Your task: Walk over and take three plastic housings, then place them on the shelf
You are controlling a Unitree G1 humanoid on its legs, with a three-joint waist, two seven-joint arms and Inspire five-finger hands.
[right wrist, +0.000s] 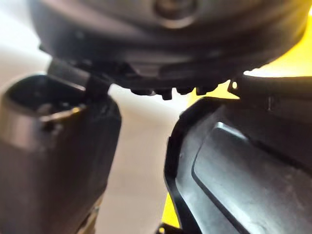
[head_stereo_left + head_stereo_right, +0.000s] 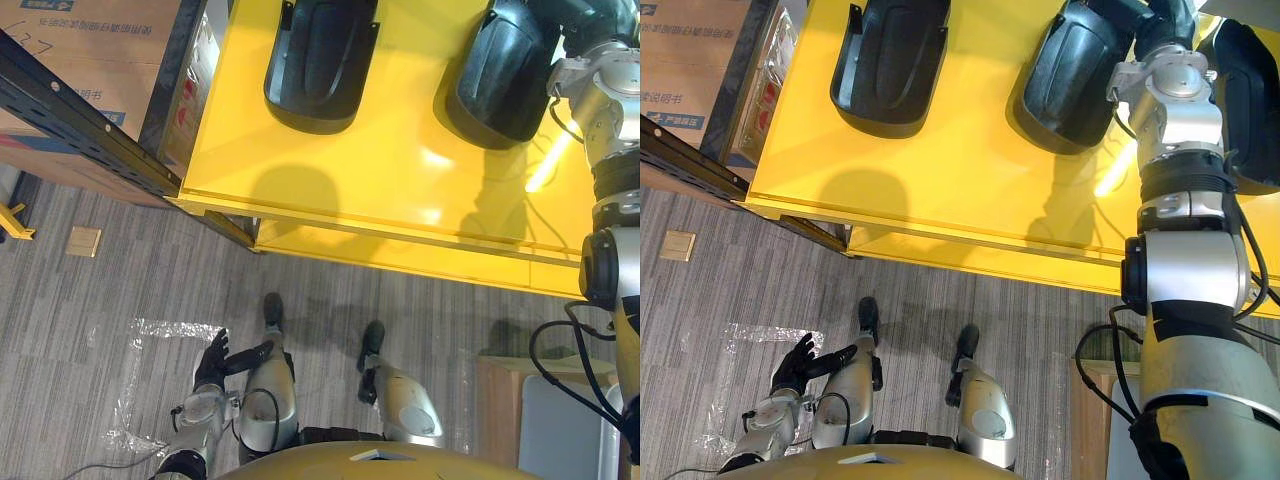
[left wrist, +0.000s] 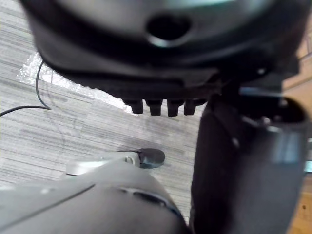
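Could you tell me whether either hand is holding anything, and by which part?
Nothing appears held: the left hand hangs open; the right hand is open beside the rim of a housing, not gripping it.

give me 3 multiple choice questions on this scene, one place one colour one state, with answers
1. Where is the left hand? A in a drawer B low over the grey carpet C on a chair
2. The surface under the black housings is: A white B yellow C green
3. The left hand is: A open, empty B shut on a cup C shut on cloth
Answers: B, it hangs above the carpet; B, the top is plainly yellow; A, its fingers are spread, holding nothing.
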